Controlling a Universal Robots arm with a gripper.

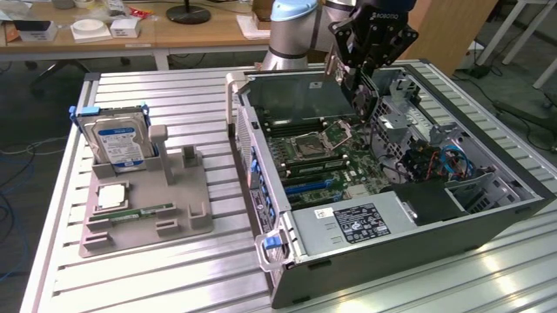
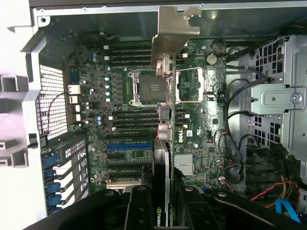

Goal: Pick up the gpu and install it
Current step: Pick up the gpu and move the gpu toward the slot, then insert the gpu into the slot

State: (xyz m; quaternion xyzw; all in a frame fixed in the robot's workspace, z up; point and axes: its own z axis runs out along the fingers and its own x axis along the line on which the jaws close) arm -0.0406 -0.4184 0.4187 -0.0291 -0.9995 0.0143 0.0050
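1. Wrist view, nearest the lens: the black two-fingered gripper (image 2: 162, 199) has its dark fingers (image 2: 139, 206) pressed in from both sides on the gpu (image 2: 164, 124), a thin flat black circuit card with a pale silver metal bracket.
2. The card shows edge-on, running away from the fingers, with the bracket at its far end.
3. Beyond it lies the green motherboard (image 2: 129, 160), with a square silver processor socket (image 2: 149, 88) and a long blue slot (image 2: 129, 146). The card runs crosswise to that slot and sits in none.
4. In the exterior view, nearest is the ribbed silver metal table (image 1: 174, 274). The open dark grey computer case (image 1: 409, 261) lies on it, on its side.
5. Towards the exterior view's left, apart from the case, a grey moulded holder (image 1: 174, 215) carries an upright silver hard drive with a blue label (image 1: 120, 140).
6. Farther back, the gripper (image 1: 355, 77) hangs over the far end of the case, holding the gpu (image 1: 359, 98) above the motherboard (image 1: 348, 163).
7. Farthest is a cluttered pale wooden desk (image 1: 200, 36).
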